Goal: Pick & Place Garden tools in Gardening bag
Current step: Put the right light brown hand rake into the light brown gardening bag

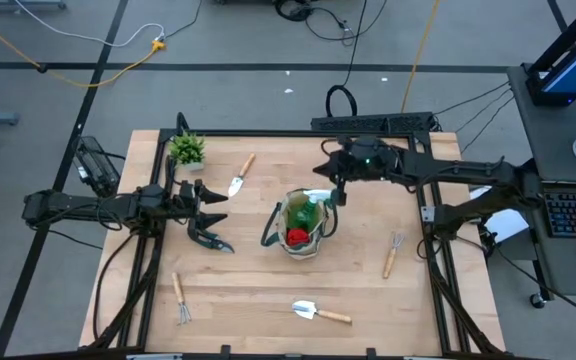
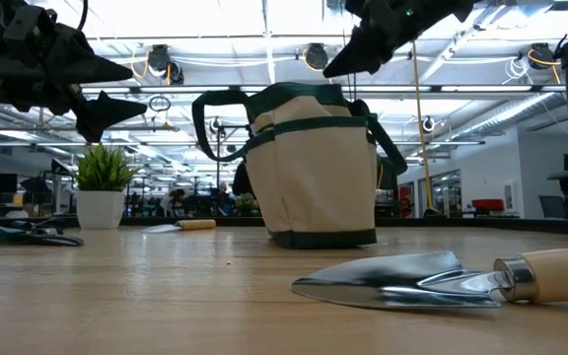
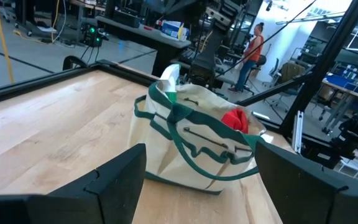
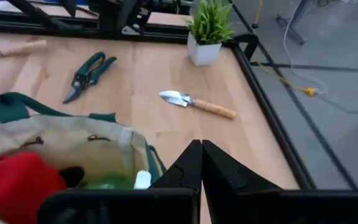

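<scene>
High view. Gardening bag (image 1: 303, 228): upright near the middle of the desk (image 1: 268, 290), holding a red glove (image 1: 296, 237) and a green spray bottle (image 1: 313, 207). Left pincer (image 1: 211, 205): over the desk left of the bag, jaws wide, empty. Pruning shears (image 1: 211, 240): flat on the desk just beside it. Right pincer (image 1: 330, 192): above the bag's far rim, jaws together, empty. Loose tools: trowel (image 1: 240, 176) near the potted plant (image 1: 187, 150); second trowel (image 1: 320, 312) at the near edge; fork (image 1: 392, 253) right of the bag; another fork (image 1: 180, 299) near left.

Low view. Bag (image 2: 311, 168) stands mid-desk; near trowel (image 2: 452, 279) lies in the foreground; plant (image 2: 102, 186) and shears (image 2: 23, 233) sit far left. Both pincers hang above the desk.

Left wrist view. Two wide-set fingers (image 3: 114, 180) frame the bag (image 3: 194, 146); glove (image 3: 236, 120) shows red inside. A person (image 3: 252, 53) stands in the room beyond.

Right wrist view. Fingers (image 4: 188, 168) pressed shut over the bag's rim (image 4: 67, 134); shears (image 4: 87, 74), trowel (image 4: 194, 103) and plant (image 4: 209, 30) lie beyond.
</scene>
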Controlling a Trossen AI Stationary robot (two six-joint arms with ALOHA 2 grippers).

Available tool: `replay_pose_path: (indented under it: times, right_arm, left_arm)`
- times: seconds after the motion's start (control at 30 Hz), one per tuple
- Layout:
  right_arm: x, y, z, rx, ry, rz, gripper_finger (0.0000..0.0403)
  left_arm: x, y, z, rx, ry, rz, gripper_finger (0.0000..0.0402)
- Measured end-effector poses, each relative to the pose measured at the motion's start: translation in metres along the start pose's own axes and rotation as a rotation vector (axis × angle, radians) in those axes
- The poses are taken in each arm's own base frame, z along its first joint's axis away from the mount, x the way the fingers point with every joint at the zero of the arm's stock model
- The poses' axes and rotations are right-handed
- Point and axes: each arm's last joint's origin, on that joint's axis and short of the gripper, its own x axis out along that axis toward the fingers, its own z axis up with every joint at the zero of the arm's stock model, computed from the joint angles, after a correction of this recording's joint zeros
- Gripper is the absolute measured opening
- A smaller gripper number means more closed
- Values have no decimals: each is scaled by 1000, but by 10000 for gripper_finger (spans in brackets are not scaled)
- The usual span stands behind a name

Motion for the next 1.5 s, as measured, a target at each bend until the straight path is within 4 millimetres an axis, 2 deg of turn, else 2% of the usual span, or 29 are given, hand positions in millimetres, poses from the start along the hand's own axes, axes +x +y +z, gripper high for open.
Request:
replay_pose_path:
  times: [0.23,0.5,0.6,0.87,1.0,1.2,1.5]
  right_arm:
    - [-16,-13,3,73,-38,37,0]
    - [-38,-12,8,66,-98,27,0]
    - [-48,-9,1,95,-112,29,0]
    - [-71,12,-38,210,-102,70,0]
    - [-81,21,-51,226,-115,63,0]
    - [-92,31,-60,221,-139,112,0]
    - [-98,48,-63,52,-139,203,0]
  left_arm:
    - [0,0,0,-31,1,0,308]
    - [0,0,0,-27,1,0,308]
    - [0,0,0,-26,2,0,308]
    - [0,0,0,-19,1,0,308]
    - [0,0,0,-19,2,1,308]
    - [0,0,0,-19,3,2,308]
    - [0,0,0,-21,4,0,308]
